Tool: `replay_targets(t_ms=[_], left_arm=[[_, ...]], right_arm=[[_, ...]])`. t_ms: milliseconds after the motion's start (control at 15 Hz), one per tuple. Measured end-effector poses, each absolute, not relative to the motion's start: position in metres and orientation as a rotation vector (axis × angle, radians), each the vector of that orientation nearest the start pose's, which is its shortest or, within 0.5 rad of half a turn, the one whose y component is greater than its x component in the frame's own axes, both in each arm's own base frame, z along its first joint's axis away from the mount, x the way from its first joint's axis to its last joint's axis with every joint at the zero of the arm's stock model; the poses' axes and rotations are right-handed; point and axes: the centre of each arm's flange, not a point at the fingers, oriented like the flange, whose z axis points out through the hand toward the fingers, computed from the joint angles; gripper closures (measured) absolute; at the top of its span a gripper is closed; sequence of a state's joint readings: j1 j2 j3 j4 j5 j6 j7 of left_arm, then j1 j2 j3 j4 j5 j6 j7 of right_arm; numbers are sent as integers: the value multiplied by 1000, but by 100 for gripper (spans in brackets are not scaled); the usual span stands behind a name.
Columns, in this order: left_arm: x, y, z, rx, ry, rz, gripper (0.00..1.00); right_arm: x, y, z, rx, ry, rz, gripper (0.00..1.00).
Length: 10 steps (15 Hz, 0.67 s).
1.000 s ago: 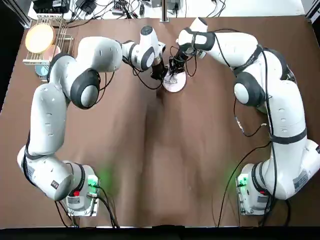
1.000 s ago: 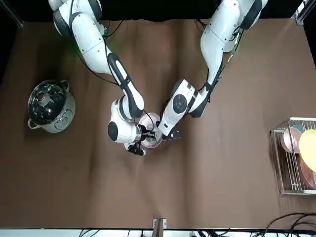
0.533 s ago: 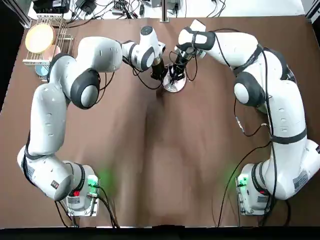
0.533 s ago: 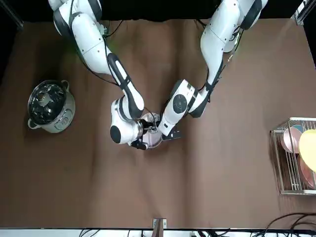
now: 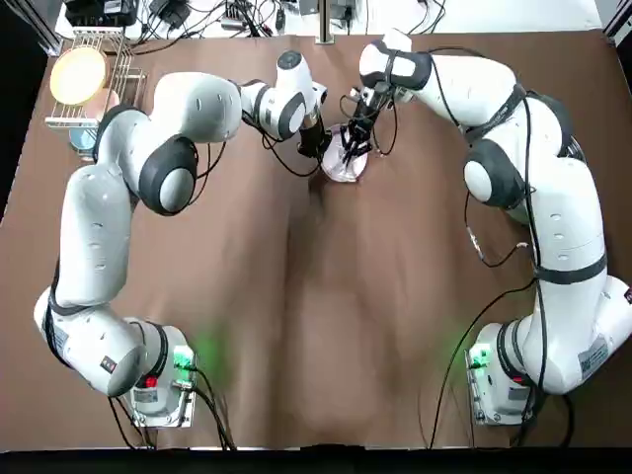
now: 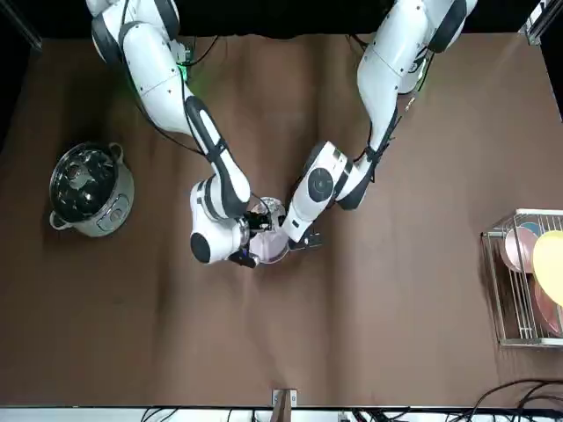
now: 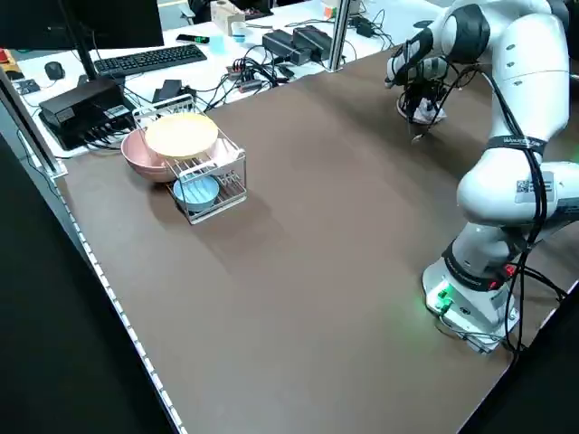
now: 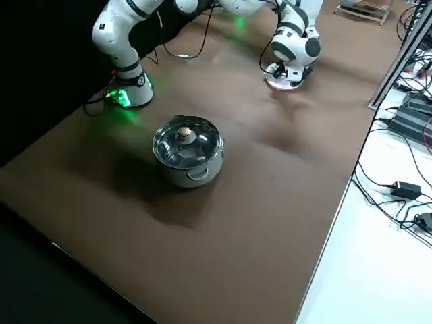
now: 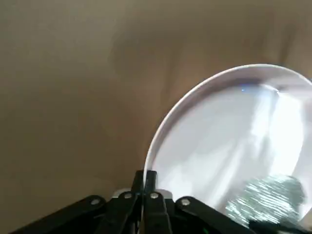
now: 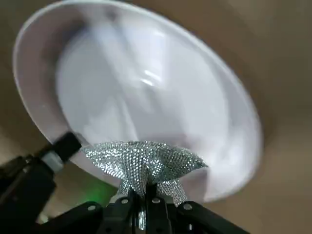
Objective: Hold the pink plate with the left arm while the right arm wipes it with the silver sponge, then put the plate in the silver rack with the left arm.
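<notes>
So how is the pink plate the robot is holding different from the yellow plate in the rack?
The pink plate is very pale, almost white; the yellow plate is creamy yellow. The pink plate sits mid-table, clamped at its rim by the left gripper, while the yellow plate rests on the silver rack at the table's edge. The right gripper presses the silver sponge on the pink plate; nothing touches the yellow one. Both are round and plain.

Both arms are stretched toward the top centre of the overhead view, wrists bent down so the two grippers nearly meet. The left gripper is pinched tight on the pink plate at its rim. The right gripper is clamped on the silver sponge.
</notes>
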<state>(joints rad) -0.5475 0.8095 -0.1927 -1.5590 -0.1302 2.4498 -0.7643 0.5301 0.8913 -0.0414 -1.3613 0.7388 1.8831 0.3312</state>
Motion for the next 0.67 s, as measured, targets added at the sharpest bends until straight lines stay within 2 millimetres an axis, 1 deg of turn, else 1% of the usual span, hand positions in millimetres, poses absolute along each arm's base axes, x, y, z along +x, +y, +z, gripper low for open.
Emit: replay_targets(t_ms=[133, 267, 333, 400, 467, 533, 600, 667], left_arm=[[539, -464, 183, -3349, -313, 147, 97], [539, -464, 183, -3349, -314, 145, 97], [541, -462, 184, -3349, -319, 142, 97], [541, -462, 184, -3349, -319, 142, 97], [543, -461, 185, -3351, -323, 137, 97], [547, -459, 190, -3354, -328, 130, 97], [553, -453, 203, -3350, -337, 132, 97], [557, -448, 214, -3344, -344, 139, 97]], right_arm=[[598, 361, 182, -2602, 256, 860, 93], [605, 342, 200, -2606, 248, 924, 93], [615, 309, 220, -2621, 266, 983, 93], [615, 309, 220, -2621, 266, 983, 93], [622, 288, 229, -2632, 284, 1003, 93], [629, 259, 237, -2649, 285, 1021, 93], [637, 207, 242, -2683, 241, 1044, 93], [641, 183, 242, -2704, 226, 1047, 93]])
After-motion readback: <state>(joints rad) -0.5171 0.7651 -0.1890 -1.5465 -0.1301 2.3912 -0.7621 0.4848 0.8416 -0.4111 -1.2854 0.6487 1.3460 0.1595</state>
